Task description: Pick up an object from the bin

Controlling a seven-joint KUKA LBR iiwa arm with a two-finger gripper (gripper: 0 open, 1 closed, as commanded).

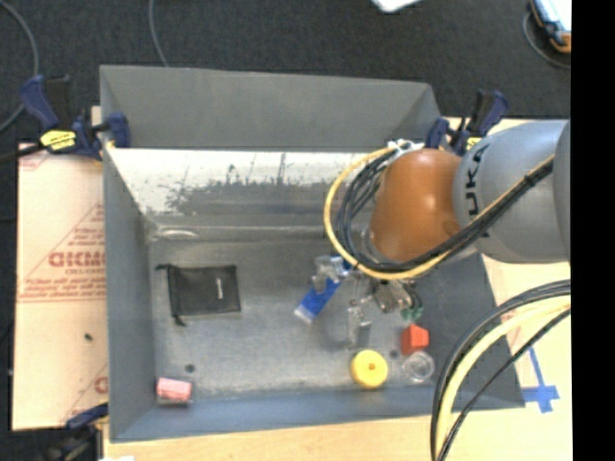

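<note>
The dark floor is lying behind the grey metal bin [130, 257], and I am watching from above while the arm is reaching in from the view's right. The hand [360, 317] is hanging low over the bin's floor, right of centre, under the arm's orange cover [413, 205]. I cannot tell whether the hand is apart or together. I am seeing nothing clamped in it, so I am judging the pick as not yet made, with the grasp and the lift both left to do.

The bin is holding a few loose things, well spread. A blue and white piece [315, 299] is lying just beside the hand on the view's left. A small red block [414, 338] is lying near its other side. A yellow round thing [368, 369] is sitting near the front wall, with a small clear round thing [417, 366] beside it. Well apart from these, a flat black square [204, 291] is lying on the left, and a pink block [174, 389] is sitting in the front left corner. Which one the hand is meant for, I cannot say.
</note>
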